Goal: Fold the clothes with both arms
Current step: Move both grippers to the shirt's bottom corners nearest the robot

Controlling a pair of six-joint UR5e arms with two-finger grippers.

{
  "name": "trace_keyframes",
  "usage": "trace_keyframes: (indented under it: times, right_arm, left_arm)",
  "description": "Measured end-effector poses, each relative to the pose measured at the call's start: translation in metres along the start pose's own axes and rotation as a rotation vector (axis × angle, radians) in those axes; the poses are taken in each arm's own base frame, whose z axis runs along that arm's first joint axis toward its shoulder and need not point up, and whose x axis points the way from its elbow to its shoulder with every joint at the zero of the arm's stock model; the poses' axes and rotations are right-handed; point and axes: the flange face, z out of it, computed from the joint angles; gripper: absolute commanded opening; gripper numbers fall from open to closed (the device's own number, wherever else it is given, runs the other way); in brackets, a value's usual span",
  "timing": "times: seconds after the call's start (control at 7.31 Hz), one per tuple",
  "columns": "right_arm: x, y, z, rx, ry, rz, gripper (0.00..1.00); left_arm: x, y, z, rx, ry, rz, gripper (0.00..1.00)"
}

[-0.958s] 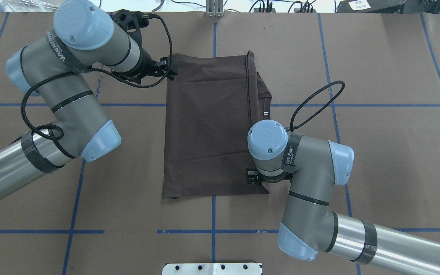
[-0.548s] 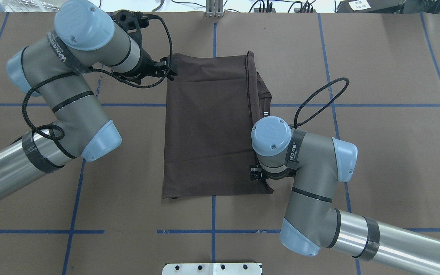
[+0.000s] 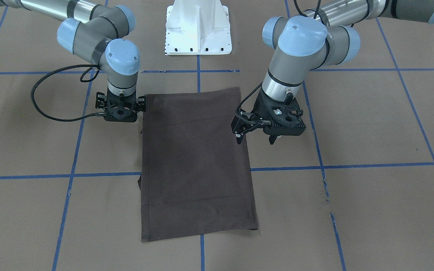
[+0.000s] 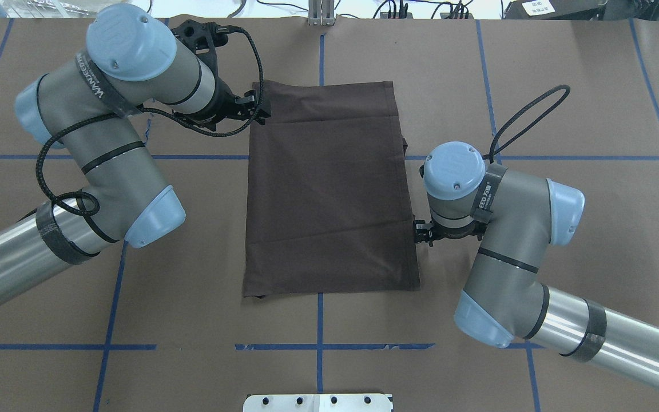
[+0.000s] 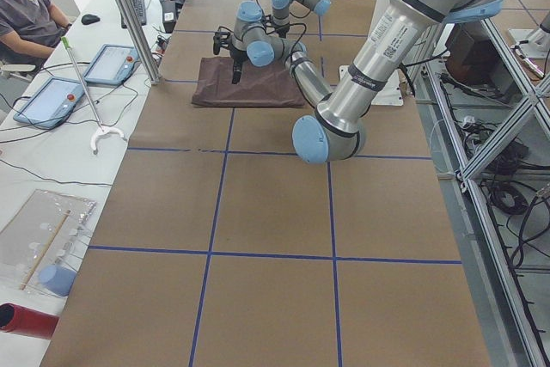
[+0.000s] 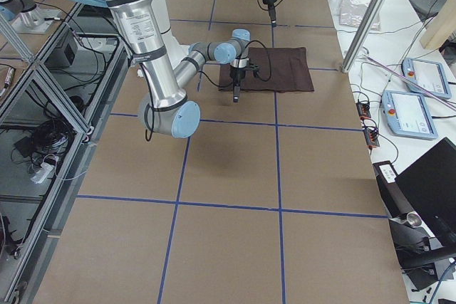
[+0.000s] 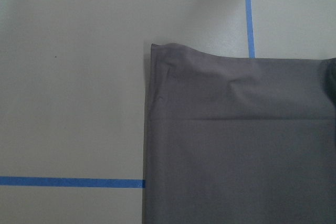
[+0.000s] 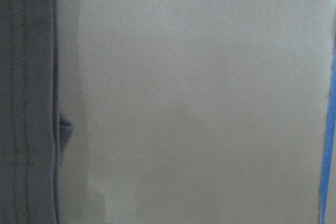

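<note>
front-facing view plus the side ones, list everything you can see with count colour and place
T-shirt: one, dark brown, folded into a rectangle, table centre.
table: one, brown covering with a blue tape grid.
pedestal base: one, white, at the robot's edge of the table.
tablets: two, pale blue frames, on the side bench.
person: one, grey top, seated at that bench.
left gripper: one, black, open, above the shirt's left edge.
right gripper: one, black, just beside the shirt's right edge; open.

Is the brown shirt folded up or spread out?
Folded. The T-shirt lies as a neat rectangle, with no sleeves spread out.
</note>
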Motion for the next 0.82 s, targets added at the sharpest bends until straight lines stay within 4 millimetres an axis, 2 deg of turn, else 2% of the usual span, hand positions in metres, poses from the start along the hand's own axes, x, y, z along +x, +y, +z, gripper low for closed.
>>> trace_keyframes:
  times: [0.27, 0.41, 0.55, 0.68, 0.82]
  right_arm:
    - [0.001, -0.022, -0.047, 0.019, -0.095, 0.004, 1.00]
    - [-0.003, -0.020, -0.069, 0.030, -0.156, -0.005, 1.00]
    - [-0.007, -0.013, -0.091, 0.032, -0.229, -0.009, 1.00]
    - [-0.010, -0.005, -0.111, 0.033, -0.296, 0.005, 1.00]
    - [-0.012, 0.002, -0.126, 0.035, -0.348, 0.025, 1.00]
  left_arm:
    - [0.001, 0.006, 0.003, -0.009, 0.001, -0.015, 1.00]
    - [0.000, 0.024, 0.013, -0.031, 0.003, -0.060, 1.00]
    - [-0.002, 0.056, 0.028, -0.067, 0.009, -0.138, 1.00]
    - [-0.003, 0.100, 0.040, -0.113, 0.010, -0.235, 1.00]
    - [-0.005, 0.147, 0.044, -0.151, 0.005, -0.309, 1.00]
